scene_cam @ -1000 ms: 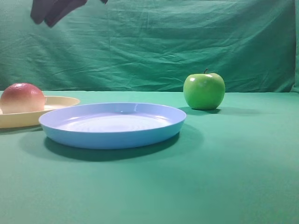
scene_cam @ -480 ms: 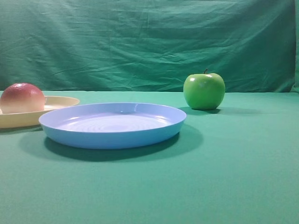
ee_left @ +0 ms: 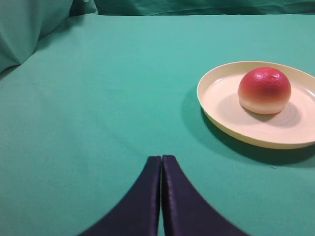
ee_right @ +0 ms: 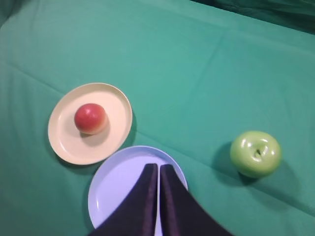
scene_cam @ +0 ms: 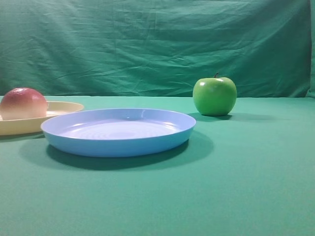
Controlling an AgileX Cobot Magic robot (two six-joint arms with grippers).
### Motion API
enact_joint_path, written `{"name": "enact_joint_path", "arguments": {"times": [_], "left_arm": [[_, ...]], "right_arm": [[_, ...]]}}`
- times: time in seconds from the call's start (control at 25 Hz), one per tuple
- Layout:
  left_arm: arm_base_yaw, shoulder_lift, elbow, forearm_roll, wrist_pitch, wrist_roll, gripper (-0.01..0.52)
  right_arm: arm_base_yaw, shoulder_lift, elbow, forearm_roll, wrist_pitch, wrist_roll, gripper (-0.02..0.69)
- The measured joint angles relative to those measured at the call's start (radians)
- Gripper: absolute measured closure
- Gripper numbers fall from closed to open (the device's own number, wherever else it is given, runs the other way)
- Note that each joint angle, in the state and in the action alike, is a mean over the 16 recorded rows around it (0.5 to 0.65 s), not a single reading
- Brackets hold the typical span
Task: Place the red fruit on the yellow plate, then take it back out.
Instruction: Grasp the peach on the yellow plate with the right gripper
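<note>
1. On yellow plate (ee_left: 216, 105), a little off centre: red fruit (ee_left: 264, 90), upright, red top, pale cream base. Touching plate floor only; clear of the raised rim all round.
2. Beside yellow plate: blue plate (ee_right: 110, 189), rims close or overlapping from above. Well apart, on the green cloth (ee_left: 98, 98): green apple (ee_right: 256, 153).
3. Left gripper (ee_left: 161, 162): jaws pressed together, holding nothing, low over the cloth, short of the yellow plate.
4. Right gripper (ee_right: 158, 169): jaws pressed together, empty, high above the blue plate.
5. Stage, by judgement: placing done, taking back out not yet begun.
6. Handling, by judgement: smooth, rounded skin, likely slippery; probably light and firm; apt to roll if nudged.
7. Hold, by judgement: across the widest girth, at mid-height, jaws opened wide first; top dome too steep to pinch.
</note>
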Motion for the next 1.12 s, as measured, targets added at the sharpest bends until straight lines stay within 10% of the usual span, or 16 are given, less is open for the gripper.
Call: {"name": "enact_joint_path", "arguments": {"times": [1.12], "left_arm": [[0.000, 0.000, 0.000, 0.000, 0.000, 0.000, 0.514]], "right_arm": [[-0.351, -0.970, 1.092, -0.084, -0.568, -0.028, 0.665]]}}
